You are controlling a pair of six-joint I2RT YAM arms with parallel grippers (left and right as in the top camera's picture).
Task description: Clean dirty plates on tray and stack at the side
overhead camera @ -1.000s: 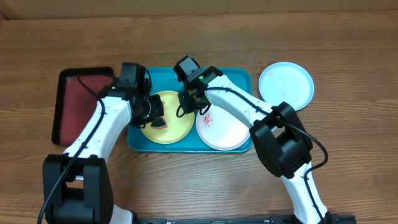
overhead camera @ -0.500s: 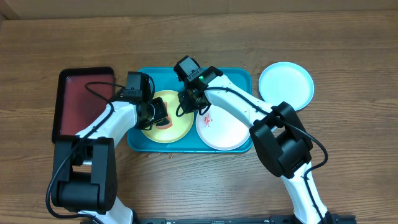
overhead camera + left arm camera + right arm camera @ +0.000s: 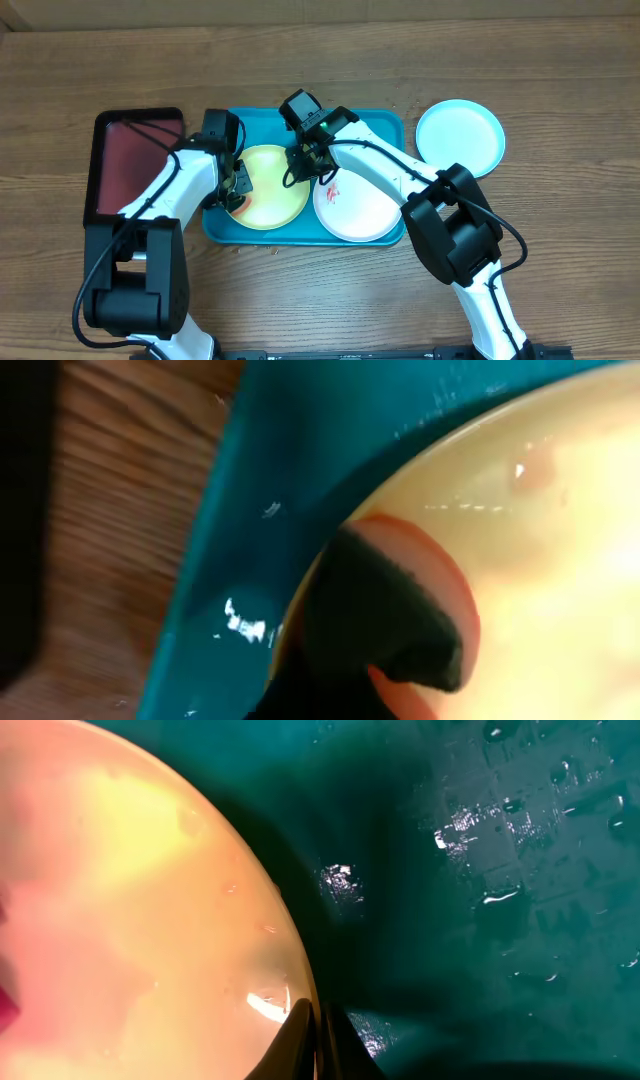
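Note:
The yellow-green plate (image 3: 268, 190) lies in the left half of the turquoise tray (image 3: 375, 125). The white plate (image 3: 358, 208), with red smears, lies in the tray's right half. The light blue plate (image 3: 460, 137) sits on the table right of the tray. My left gripper (image 3: 239, 184) is shut on a sponge (image 3: 400, 610) with a dark top and orange body, pressed on the yellow-green plate (image 3: 540, 560) at its left rim. My right gripper (image 3: 315, 1020) is shut on the yellow-green plate's (image 3: 130, 900) upper right rim, above the wet tray floor (image 3: 480, 870).
A smaller dark red tray (image 3: 135, 165) lies left of the turquoise tray, close to my left arm. Bare wooden table surrounds the trays. The tray's left rim (image 3: 200, 590) runs right beside the sponge.
My left gripper has dragged the sponge leftward across the yellow-green plate to its left rim. The right gripper has kept its hold on the rim.

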